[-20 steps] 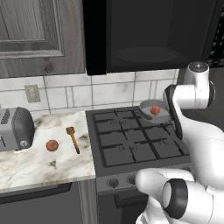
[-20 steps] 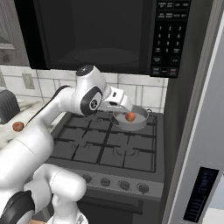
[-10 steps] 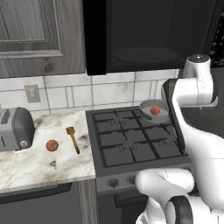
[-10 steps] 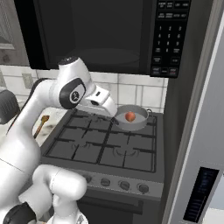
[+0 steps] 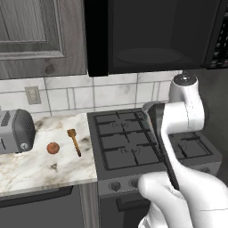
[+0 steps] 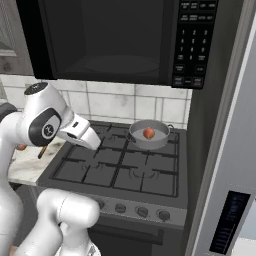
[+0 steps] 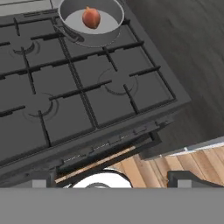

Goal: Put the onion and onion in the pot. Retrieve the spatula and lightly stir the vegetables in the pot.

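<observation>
One onion (image 5: pixel 53 148) lies on the marble counter, with the wooden spatula (image 5: pixel 74 141) just right of it, head pointing away. The other onion (image 6: pixel 148 133) (image 7: pixel 91 17) sits inside the shallow grey pot (image 6: pixel 135 138) (image 7: pixel 101 39) on the back right burner. My gripper (image 6: pixel 95 145) (image 7: pixel 113 181) hovers over the left half of the stove, tilted down and well left of the pot. Its fingertips (image 7: pixel 41 179) stand wide apart, open, with nothing between them. In the left base view my own arm covers most of the pot.
A grey toaster (image 5: pixel 15 131) stands at the counter's left end. The black gas stove (image 5: pixel 124 142) (image 6: pixel 115 165) has raised grates. A microwave (image 6: pixel 115 40) hangs low above it. A dark tall panel (image 6: pixel 210 125) closes off the right side.
My arm has swung left, away from the pot and across the stove toward the counter side. The gripper stays open. The onion in the pot has not moved.
</observation>
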